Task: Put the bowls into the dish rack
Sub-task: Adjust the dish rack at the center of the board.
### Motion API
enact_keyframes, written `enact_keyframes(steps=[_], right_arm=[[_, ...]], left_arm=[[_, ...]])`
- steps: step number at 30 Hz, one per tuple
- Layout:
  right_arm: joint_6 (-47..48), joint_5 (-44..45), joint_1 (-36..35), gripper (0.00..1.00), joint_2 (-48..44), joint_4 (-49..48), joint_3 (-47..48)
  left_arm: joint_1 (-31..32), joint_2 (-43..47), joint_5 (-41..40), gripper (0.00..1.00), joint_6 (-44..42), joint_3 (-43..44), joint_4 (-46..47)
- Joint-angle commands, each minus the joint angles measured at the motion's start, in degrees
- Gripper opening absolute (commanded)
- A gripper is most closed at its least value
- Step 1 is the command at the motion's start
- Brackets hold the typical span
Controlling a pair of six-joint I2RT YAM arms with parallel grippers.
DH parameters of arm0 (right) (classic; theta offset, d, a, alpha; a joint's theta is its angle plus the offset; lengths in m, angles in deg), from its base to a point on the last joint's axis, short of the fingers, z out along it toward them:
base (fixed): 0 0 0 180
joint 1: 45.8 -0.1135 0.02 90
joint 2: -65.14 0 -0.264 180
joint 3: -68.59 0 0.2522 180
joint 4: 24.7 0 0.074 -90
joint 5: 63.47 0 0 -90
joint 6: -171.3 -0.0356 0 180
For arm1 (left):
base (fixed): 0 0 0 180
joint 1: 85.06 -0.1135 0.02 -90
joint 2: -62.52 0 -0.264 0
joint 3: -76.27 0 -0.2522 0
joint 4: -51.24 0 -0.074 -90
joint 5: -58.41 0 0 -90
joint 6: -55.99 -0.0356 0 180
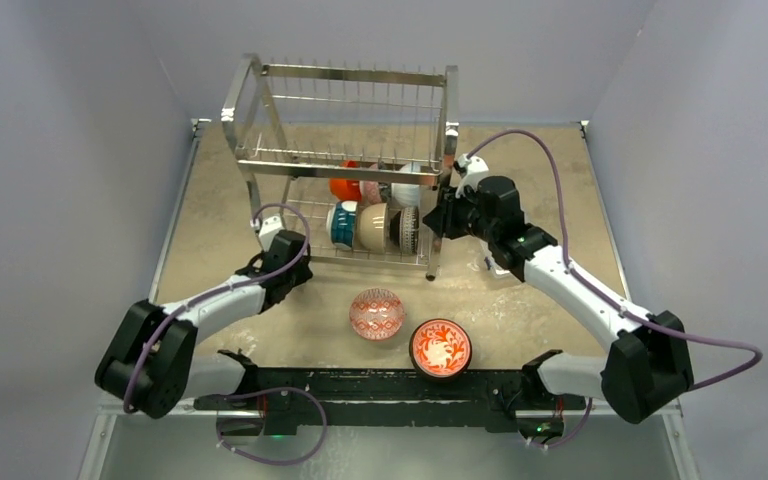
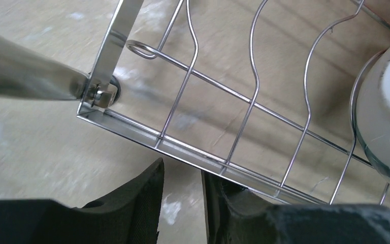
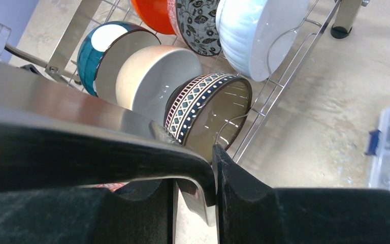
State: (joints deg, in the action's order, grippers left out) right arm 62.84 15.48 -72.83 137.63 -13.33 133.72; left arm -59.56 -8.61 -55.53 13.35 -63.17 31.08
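Right claw [image 3: 195, 173] tight on dish rack [image 1: 355, 72], left claw's [image 2: 182, 170] grip unclear; two bowls [image 1: 377, 313] loose, six-plus racked.

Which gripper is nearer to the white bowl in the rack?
Right. The right gripper clamps the rack's right front leg, beside the white bowl; the left gripper is at the rack's left front corner.

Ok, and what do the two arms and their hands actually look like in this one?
Both the left arm and the right arm have white link covers between chunky black joint housings, and each trails a looping purple cable. The left hand and the right hand each have two matte black, wedge-shaped fingers. No markings are readable.
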Motion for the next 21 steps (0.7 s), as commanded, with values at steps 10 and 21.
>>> enact_keyframes(steps=[10, 21], right_arm=[[-4.47, 4.41, 3.29, 0.27, -5.55, 3.60, -1.37], [-10.75, -7.84, 3.28, 0.61, -12.70, 3.35, -9.71]], left_arm=[[-2.81, -6.69, 15.58, 0.62, -4.05, 6.84, 10.79], [-1.68, 9.81, 29.97, 0.76, 2.62, -2.33, 4.35]])
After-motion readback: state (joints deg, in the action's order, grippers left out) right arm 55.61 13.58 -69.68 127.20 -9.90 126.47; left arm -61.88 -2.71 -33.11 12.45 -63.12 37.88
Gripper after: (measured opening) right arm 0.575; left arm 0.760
